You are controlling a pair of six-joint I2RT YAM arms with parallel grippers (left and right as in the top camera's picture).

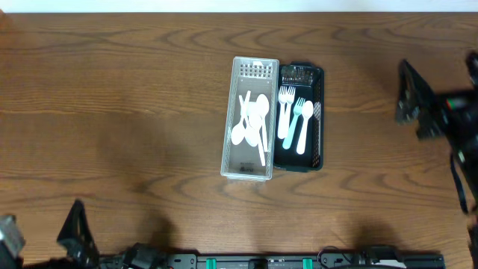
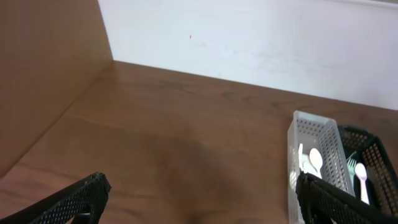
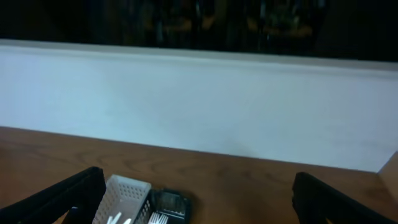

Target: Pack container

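A white perforated bin [image 1: 250, 119] sits at the table's middle and holds several white spoons [image 1: 252, 119]. Touching its right side is a black mesh bin [image 1: 300, 117] with white and light-blue forks [image 1: 292, 119]. My left gripper [image 2: 199, 199] is open and empty at the near left corner of the table, far from both bins; the white bin [image 2: 314, 158] shows at the right of its view. My right gripper [image 3: 199, 196] is open and empty at the right edge, facing the far wall, with both bins [image 3: 130, 199] low at the left of its view.
The table is bare wood [image 1: 112, 112] around the bins. A white wall [image 3: 199, 99] runs along the far edge. A brown panel [image 2: 43, 62] stands at the left in the left wrist view.
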